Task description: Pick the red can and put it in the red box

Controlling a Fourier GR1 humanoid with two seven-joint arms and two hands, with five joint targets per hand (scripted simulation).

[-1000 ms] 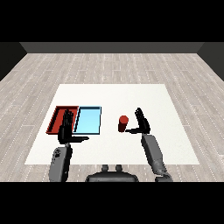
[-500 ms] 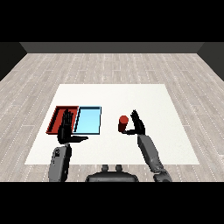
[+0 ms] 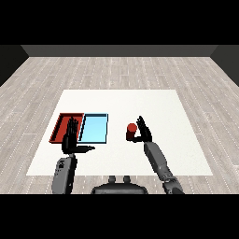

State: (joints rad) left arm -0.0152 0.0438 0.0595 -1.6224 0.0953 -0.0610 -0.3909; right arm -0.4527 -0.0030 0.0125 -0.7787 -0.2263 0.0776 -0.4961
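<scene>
At far left of the white table, a red tray lying flat, touching side by side with a light blue tray just to its right. Low in the left part of the frame, rising from the lower left corner on a grey forearm, the left hand: fingers straight and pointing up the frame, overlapping the near right corner of the red tray and the seam between the two trays, thumb stuck out to the right over bare table; holding nothing. Right of centre, well apart from both trays, the red can standing upright on the table, not in either tray. Just beside it on the right, the right hand, coming in from the lower right on its own grey forearm: fingers spread fairly wide and raised, palm turned toward the can and close against its right side; cannot tell whether palm and can actually touch, and fingers not curled round the can.
</scene>
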